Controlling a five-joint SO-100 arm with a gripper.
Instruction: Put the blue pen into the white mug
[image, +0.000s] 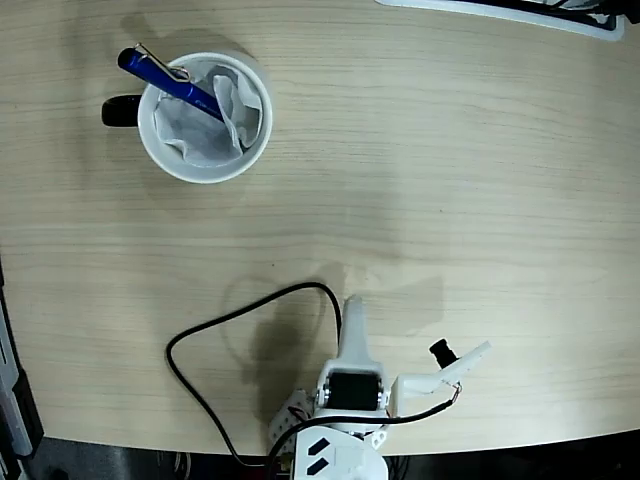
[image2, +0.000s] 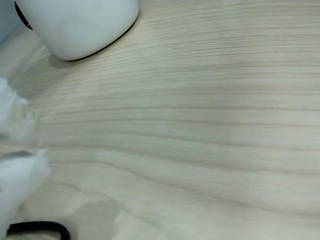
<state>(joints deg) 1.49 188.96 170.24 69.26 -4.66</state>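
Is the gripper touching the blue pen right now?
Apart. The fixed view shows the gripper near the bottom edge, with bare table between it and the blue pen, which leans in the white mug at top left.

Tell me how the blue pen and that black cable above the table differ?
The blue pen is straight, glossy blue, with a silver clip; the black cable is black and curls in a loop. The pen leans in the white mug, one end over the rim; the cable arches above the table. Both are slim.

Overhead fixed view – low wrist view
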